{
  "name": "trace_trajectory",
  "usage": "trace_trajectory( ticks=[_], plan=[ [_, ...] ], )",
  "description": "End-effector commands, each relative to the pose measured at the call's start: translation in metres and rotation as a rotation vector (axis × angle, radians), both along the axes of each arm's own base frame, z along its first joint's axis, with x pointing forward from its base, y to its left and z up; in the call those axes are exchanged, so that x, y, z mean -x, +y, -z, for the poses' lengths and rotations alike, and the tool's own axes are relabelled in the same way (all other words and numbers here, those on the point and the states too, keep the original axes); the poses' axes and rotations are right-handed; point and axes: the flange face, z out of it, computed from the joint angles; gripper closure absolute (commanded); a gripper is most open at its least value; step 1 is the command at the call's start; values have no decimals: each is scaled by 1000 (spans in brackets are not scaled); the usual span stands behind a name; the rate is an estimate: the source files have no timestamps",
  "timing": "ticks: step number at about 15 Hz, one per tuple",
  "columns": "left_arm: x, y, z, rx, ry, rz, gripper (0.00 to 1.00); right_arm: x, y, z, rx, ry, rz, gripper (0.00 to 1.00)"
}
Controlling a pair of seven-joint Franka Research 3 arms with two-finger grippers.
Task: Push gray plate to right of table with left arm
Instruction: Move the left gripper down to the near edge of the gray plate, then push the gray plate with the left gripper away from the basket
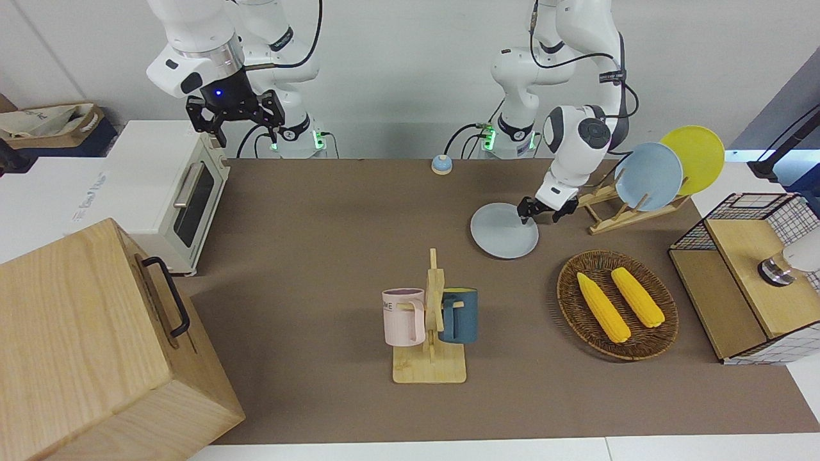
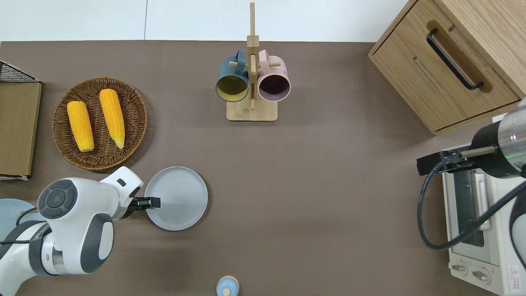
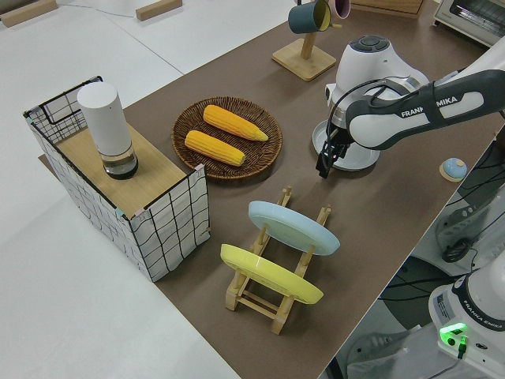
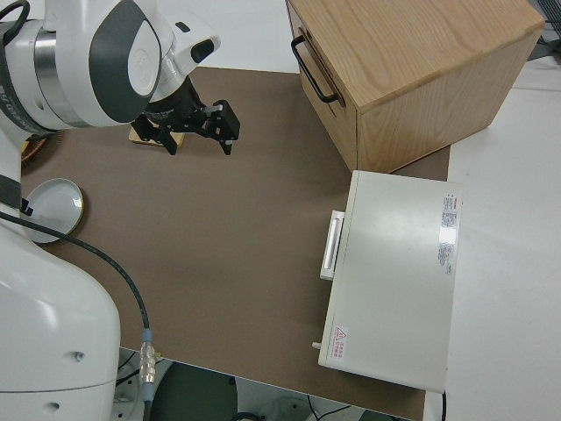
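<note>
The gray plate [image 1: 505, 232] [image 2: 176, 197] lies flat on the brown table [image 1: 320, 256], about midway between the bell and the mug stand. My left gripper [image 1: 540, 216] [image 2: 148, 202] points down at the plate's edge on the left arm's side. It is open and empty. One finger is over the inside of the plate and the other just outside the rim. I cannot tell whether it touches the plate. The left side view shows the gripper [image 3: 327, 160] low at the plate [image 3: 355, 154]. My right arm is parked, its gripper [image 1: 236, 118] open.
A wicker basket [image 1: 666, 320] with two corn cobs lies beside the plate, farther from the robots. A rack with a sky-blue plate [image 1: 648, 176] and a yellow plate stands toward the left arm's end. A mug stand [image 1: 430, 333], a bell [image 1: 441, 165], a toaster oven [image 1: 173, 192] and a wooden cabinet [image 1: 96, 346] are on the table too.
</note>
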Motion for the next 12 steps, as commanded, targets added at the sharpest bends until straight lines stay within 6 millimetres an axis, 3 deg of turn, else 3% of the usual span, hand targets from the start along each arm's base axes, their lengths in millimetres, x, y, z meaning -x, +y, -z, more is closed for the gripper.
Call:
trace_trajectory(
  ticks=[1,3,5,12],
  plan=[
    [0,-10,13,9,-15,-52,434,3,-3,-3,-7,4,4,17],
    [0,-15,12,8,-17,-70,763,4,-2,-3,-7,6,2,17],
    [0,-15,12,8,-17,-70,970,4,-2,-3,-7,6,2,17],
    [-2,-15,10,9,-22,-72,1000,3,-3,-3,-7,4,4,17]
  ],
)
